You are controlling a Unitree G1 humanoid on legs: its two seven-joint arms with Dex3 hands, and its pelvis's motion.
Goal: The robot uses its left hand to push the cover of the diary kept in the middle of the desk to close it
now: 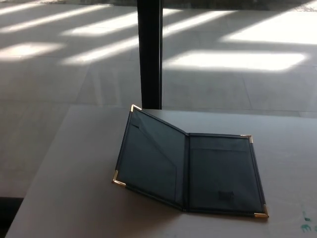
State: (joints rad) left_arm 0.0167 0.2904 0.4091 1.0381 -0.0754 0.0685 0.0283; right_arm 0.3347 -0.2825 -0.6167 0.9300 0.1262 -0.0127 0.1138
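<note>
Diary [190, 171] of dark colour with gold corners lies open in the middle of the pale desk [74, 198], its right half flat on the surface and its left cover [151, 158] raised at a tilt, not yet closed. Behind the desk, on the far side, a black post [149, 54] stands on the sunlit floor [49, 74]. Neither hand of the robot shows in the picture, so I cannot tell how open the left hand is or whether it holds anything.

Nothing readable here tbh. The diary [198, 173] had a small dark stamp on its right inside panel, too blurry to make out any letters.
</note>
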